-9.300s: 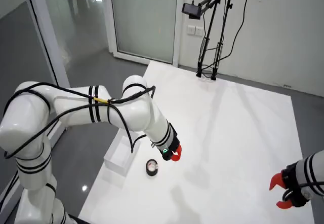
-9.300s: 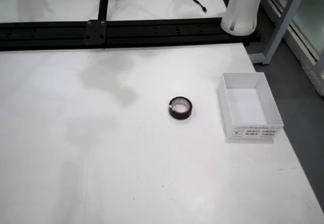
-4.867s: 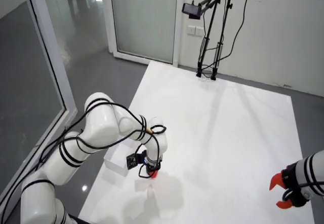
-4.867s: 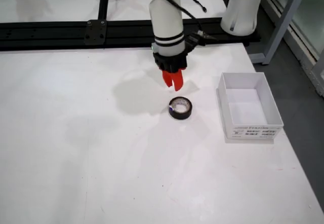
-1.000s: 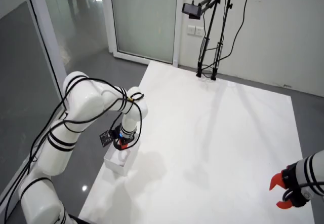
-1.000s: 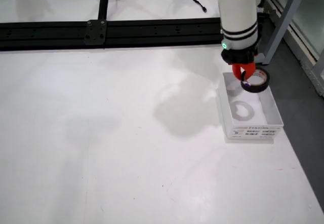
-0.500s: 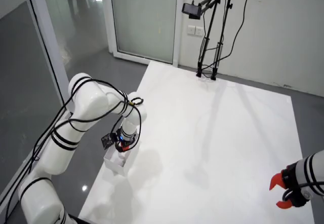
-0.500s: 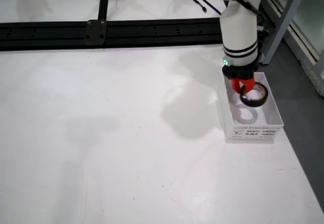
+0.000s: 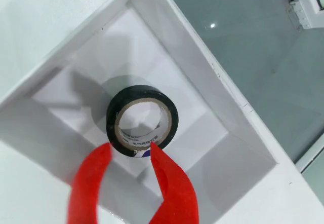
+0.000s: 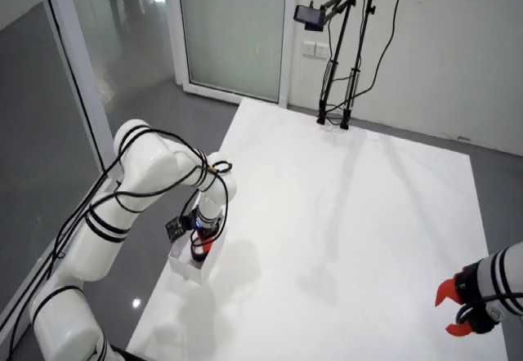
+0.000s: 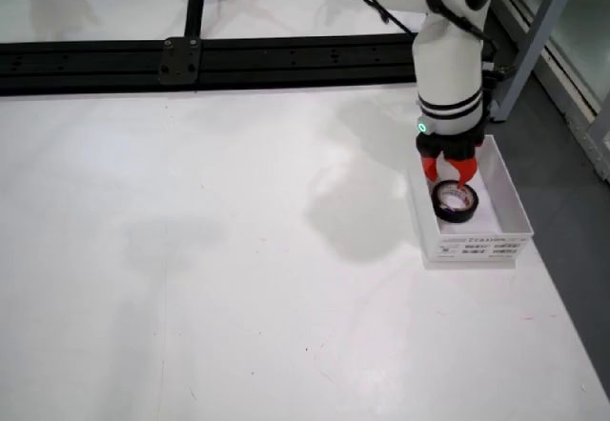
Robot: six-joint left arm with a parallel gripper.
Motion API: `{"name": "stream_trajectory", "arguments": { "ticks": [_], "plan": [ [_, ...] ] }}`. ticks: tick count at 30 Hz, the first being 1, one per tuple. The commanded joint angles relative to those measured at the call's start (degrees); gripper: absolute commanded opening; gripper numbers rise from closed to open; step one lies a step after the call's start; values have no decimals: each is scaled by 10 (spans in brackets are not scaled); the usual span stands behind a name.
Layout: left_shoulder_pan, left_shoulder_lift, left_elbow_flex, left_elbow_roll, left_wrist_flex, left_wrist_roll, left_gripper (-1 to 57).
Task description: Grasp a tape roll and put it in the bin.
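We see a black tape roll (image 9: pixel 142 121) with a pale cardboard core and printed lettering inside it, lying flat on the floor of the bin (image 9: pixel 202 62), hole facing up. The bin is a shallow white open-topped rectangular box with a printed label on one outer wall, sitting at the bench (image 11: pixel 238 278) edge; the roll lies near its middle.

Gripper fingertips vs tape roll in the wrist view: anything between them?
Nothing. In the wrist view the open gripper has bare air between its red fingers, and the black tape roll sits just past the tips inside the white bin.
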Motion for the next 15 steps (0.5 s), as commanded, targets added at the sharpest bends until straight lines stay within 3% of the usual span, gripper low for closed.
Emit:
{"name": "stream_trajectory", "arguments": {
  "ticks": [1,9,15],
  "plan": [
    [-20,-28,-2,2,25,-1,-5],
    [-45,-124,-2,32,111,-1,-5],
    [-103,-202,-2,49,157,0,-5]
  ]
}}
